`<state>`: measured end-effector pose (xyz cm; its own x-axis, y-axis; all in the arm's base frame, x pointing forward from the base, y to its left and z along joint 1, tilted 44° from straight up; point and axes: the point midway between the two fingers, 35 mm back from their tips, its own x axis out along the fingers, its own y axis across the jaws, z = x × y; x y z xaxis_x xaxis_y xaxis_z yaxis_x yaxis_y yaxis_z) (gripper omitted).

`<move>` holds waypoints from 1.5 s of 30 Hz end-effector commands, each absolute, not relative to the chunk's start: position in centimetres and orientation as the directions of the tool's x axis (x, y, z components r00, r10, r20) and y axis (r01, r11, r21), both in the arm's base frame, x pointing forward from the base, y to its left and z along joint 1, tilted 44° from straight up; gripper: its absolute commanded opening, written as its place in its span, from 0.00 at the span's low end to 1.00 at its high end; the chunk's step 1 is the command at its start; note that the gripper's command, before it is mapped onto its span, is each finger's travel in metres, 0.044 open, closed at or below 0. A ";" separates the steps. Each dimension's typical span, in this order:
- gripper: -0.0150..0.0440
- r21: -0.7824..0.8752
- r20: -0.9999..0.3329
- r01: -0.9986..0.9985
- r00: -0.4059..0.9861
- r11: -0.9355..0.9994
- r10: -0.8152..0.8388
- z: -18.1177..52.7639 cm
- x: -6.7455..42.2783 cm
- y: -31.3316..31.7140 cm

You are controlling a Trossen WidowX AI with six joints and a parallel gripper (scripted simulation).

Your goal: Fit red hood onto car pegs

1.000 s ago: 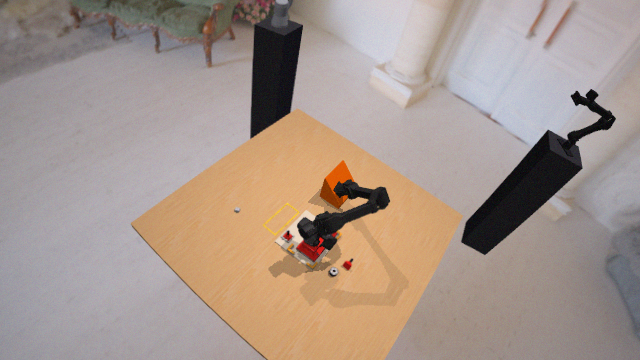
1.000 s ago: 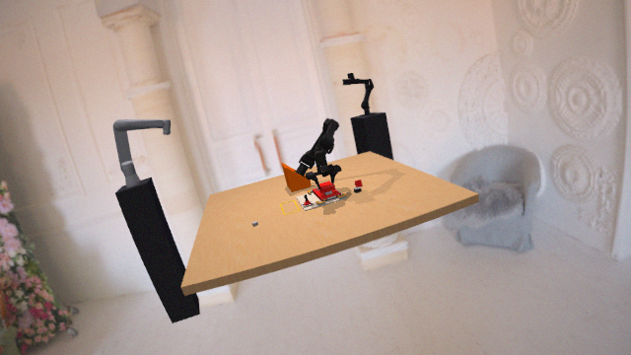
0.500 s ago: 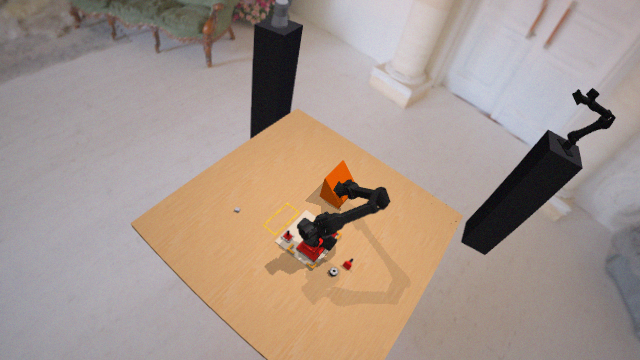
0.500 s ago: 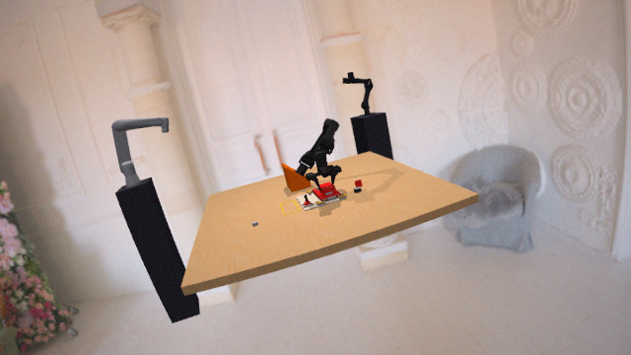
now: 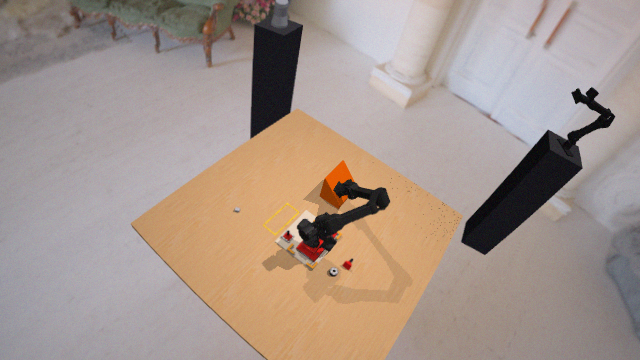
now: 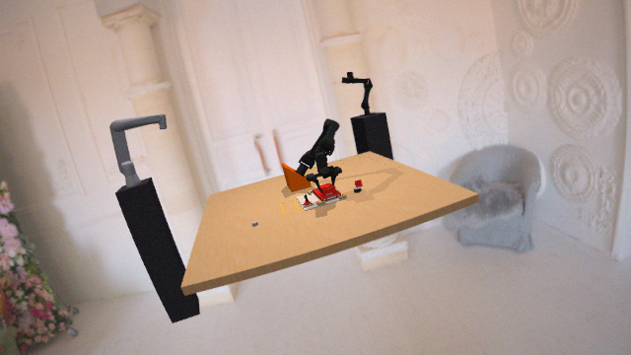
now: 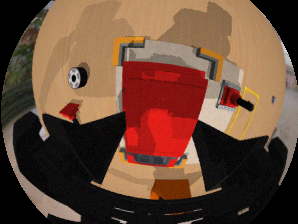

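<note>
The hood (image 5: 310, 251) (image 6: 326, 191) (image 7: 164, 102), a red shell, is over the car in the jig, roof up and roughly in line with it. The jig (image 5: 306, 218) (image 7: 215, 112) is a pale plate with orange corner brackets. My gripper (image 6: 326, 185) (image 7: 160, 118) is shut on the hood, one black finger at each long side. The hood hides the engine block, the pegs and most of the chassis. It is low over the deck; whether it sits flat or the pegs are in the holes cannot be told.
A red part with a black knob (image 5: 287, 236) (image 7: 231, 97) stands on the plate beside the car. A wheel (image 5: 333, 271) (image 7: 77, 78) and another red part (image 5: 348, 264) (image 7: 70, 110) lie off the jig's other side. An orange wedge (image 5: 336, 186) (image 6: 296, 179) stands behind. A small grey block (image 5: 237, 210) (image 6: 254, 224) lies farther off.
</note>
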<state>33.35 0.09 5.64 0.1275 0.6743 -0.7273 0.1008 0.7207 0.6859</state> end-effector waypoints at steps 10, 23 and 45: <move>0.25 0.688 -0.726 0.104 0.127 0.719 0.676 5.2 33.4 0.5; 0.25 0.688 -0.725 0.103 0.128 0.718 0.677 4.8 33.5 0.9; 0.97 0.686 -0.727 0.100 0.126 0.721 0.674 4.9 33.5 0.8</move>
<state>33.50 0.81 4.90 0.1264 0.6745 -0.7273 0.1004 0.7208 0.6859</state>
